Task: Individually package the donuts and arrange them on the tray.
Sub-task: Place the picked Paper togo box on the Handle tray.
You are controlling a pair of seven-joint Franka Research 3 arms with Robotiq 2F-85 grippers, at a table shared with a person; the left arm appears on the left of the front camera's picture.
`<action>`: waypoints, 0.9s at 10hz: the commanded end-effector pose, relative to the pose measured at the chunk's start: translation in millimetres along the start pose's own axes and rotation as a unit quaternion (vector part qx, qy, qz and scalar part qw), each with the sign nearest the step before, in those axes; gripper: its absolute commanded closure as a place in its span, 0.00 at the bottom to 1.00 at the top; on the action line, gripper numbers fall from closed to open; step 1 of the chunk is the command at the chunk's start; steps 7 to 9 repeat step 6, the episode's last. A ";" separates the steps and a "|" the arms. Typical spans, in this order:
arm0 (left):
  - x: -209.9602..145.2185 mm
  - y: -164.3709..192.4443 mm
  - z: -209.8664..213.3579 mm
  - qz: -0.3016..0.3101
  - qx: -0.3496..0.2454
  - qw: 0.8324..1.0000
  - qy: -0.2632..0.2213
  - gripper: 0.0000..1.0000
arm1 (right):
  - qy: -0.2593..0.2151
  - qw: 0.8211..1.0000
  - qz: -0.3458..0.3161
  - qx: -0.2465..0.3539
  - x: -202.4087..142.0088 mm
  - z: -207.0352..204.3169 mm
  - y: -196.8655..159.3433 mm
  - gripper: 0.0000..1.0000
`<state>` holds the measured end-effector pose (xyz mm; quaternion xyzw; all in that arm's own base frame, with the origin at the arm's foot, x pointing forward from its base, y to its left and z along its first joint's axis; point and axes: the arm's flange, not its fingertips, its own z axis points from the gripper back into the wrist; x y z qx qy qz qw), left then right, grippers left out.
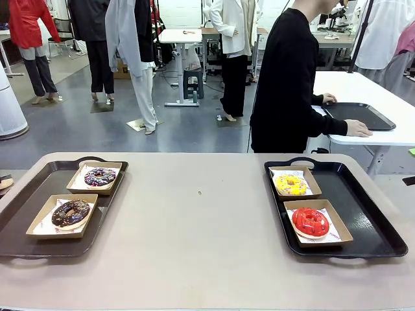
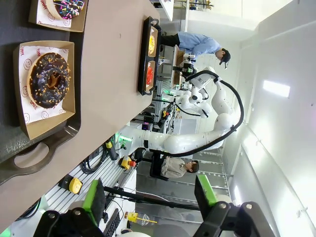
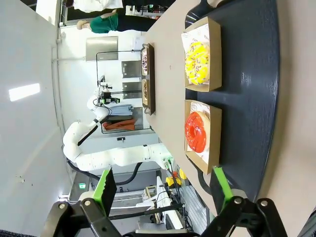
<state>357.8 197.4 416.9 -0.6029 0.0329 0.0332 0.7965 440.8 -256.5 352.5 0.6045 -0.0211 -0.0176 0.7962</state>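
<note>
Donuts (image 1: 310, 221) sit boxed on trays (image 1: 363, 214) at both counter (image 1: 194, 227) ends; my left claw (image 2: 149, 200) and right claw (image 3: 163, 190) gape wide, empty. I'd verify before moving.

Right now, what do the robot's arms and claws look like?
Each claw, left and right, is black with two fingers tipped by bright green pads. The arms are glossy white, rounded segments; the right arm carries a black cable looping alongside it.
</note>
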 end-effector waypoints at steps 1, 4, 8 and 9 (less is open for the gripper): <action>-1.9 -1.2 -0.9 0.003 0.001 1.000 -0.005 0.04 | 0.004 1.000 -0.008 -0.005 0.3 -0.4 1.9 0.00; -1.9 -1.2 -0.9 0.003 0.001 1.000 -0.005 0.04 | 0.004 1.000 -0.008 -0.005 0.3 -0.4 1.9 0.00; -1.9 -1.2 -0.9 0.003 0.001 1.000 -0.005 0.04 | 0.004 1.000 -0.008 -0.005 0.3 -0.4 1.9 0.00; -1.9 -1.2 -0.9 0.003 0.001 1.000 -0.005 0.04 | 0.004 1.000 -0.008 -0.005 0.3 -0.4 1.9 0.00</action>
